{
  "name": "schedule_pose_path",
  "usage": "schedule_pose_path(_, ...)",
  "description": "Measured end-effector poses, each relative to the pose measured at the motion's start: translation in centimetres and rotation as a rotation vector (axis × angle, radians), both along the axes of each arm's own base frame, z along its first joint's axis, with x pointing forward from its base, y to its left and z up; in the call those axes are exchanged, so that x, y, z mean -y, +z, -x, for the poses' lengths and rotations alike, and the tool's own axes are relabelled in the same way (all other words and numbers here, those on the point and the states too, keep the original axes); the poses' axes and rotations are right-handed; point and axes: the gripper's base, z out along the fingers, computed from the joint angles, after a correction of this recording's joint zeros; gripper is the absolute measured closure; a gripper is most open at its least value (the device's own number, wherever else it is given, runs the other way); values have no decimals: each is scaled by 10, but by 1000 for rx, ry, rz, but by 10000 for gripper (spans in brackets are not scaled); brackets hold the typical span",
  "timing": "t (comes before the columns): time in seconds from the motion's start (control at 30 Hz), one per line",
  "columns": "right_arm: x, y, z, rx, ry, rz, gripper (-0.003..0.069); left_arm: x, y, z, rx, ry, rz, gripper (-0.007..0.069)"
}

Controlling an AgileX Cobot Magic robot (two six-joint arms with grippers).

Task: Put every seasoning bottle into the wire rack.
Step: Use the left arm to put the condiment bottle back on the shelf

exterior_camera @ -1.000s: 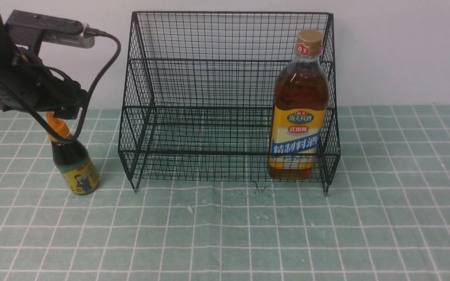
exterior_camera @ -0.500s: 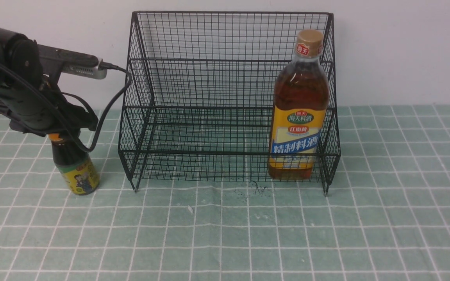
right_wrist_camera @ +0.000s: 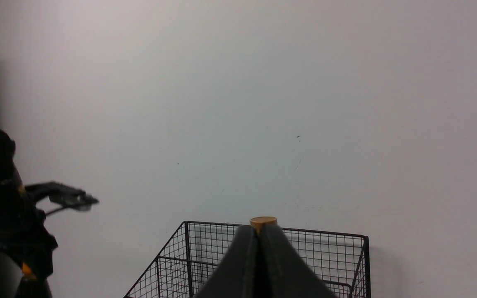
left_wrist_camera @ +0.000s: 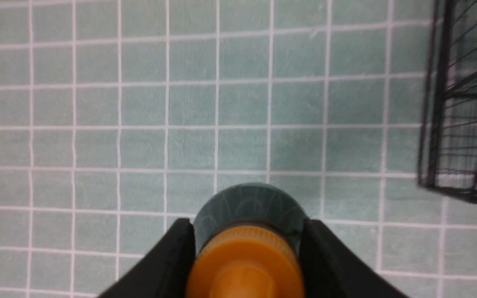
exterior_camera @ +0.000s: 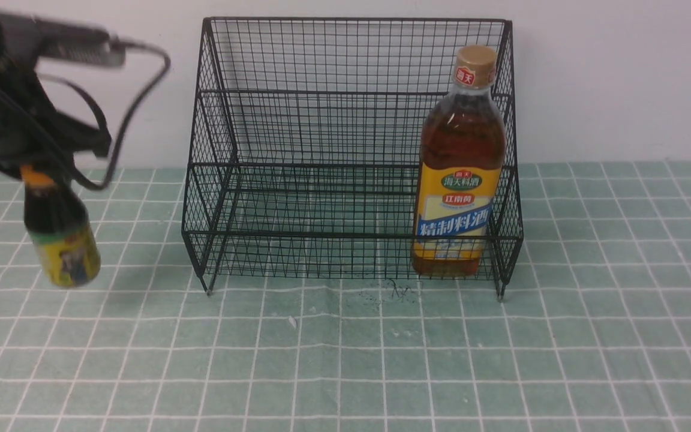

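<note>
The small dark-sauce seasoning bottle (exterior_camera: 62,243) with its orange cap (left_wrist_camera: 244,265) hangs at the far left, well left of the wire rack (exterior_camera: 321,235). My left gripper (exterior_camera: 38,174) is shut on its cap and neck. In the left wrist view the left gripper (left_wrist_camera: 247,227) shows both black fingers (left_wrist_camera: 172,260) pressed against the cap. The tall amber seasoning bottle (exterior_camera: 459,168) stands upright in the rack's lower tier at the right end. My right gripper (right_wrist_camera: 258,228) is shut and empty, held up well short of the rack (right_wrist_camera: 325,256), with the tan cap (right_wrist_camera: 263,219) beyond its tips.
A green checked cloth (exterior_camera: 345,360) covers the table, and a white wall stands behind the rack. The left arm's camera cable (exterior_camera: 141,78) loops out toward the rack's left side. The rack's corner (left_wrist_camera: 449,124) shows beside the held bottle.
My left gripper came down over the small bottle's cap and shut on it. It has since swung left and slightly up, carrying the bottle away from the rack.
</note>
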Motion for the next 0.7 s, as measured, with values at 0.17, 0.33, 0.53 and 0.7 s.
schedule_pose_path(0.17,0,0,0,0,0,0,673,28,52,26,161,-103,51,334)
schedule_pose_path(0.33,0,0,0,0,0,0,673,57,65,35,204,-186,95,334)
schedule_pose_path(0.53,0,0,0,-1,0,0,673,81,51,16,231,-228,127,334)
schedule_pose_path(0.7,0,0,0,-5,-2,2,673,89,34,-5,237,-238,124,334)
